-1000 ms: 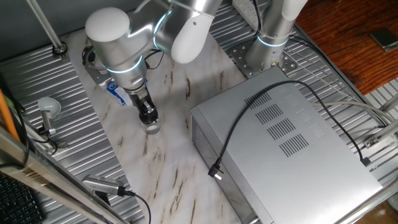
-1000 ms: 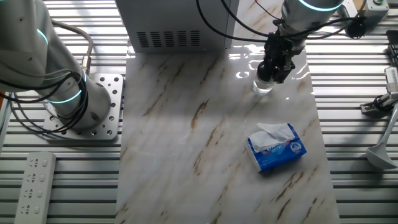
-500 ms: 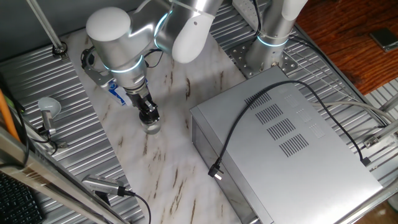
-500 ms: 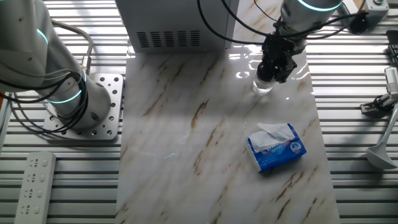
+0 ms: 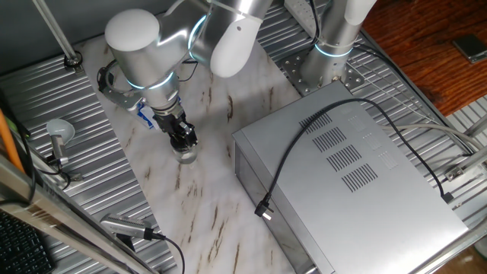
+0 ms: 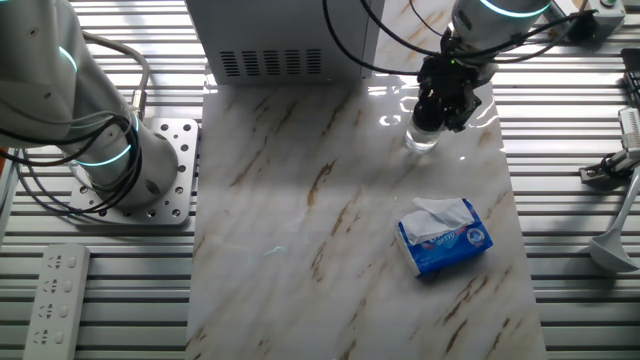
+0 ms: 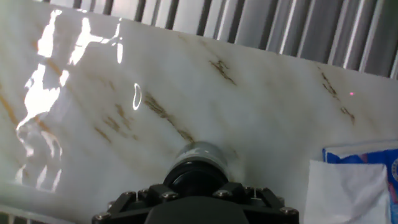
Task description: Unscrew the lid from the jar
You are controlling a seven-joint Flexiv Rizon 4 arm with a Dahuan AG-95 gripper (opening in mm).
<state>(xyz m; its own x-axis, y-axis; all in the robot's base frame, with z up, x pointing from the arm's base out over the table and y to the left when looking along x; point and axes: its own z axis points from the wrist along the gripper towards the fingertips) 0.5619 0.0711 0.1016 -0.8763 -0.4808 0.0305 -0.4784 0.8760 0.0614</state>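
Gripping the lid (image 7: pixel 194 176) from above, the claw (image 6: pixel 440 110) looks clamped tight; twist squarely so the jar (image 6: pixel 422 137) doesn't skid toward the worktop (image 6: pixel 300 200) edge.

Even, bright overhead lighting in both fixed views; detail is sharp across each frame, with no marked edge distortion. The marble counter (image 6: pixel 330 200) carries white glare patches near the top centre of the other fixed view, beside the hand (image 6: pixel 440 112). Soft, short shadows lie beneath the arm. In the hand view, strong specular streaks cover the upper left of the counter (image 7: pixel 249 106); the hand (image 7: pixel 196 202) at bottom centre is blurred, out of focus.
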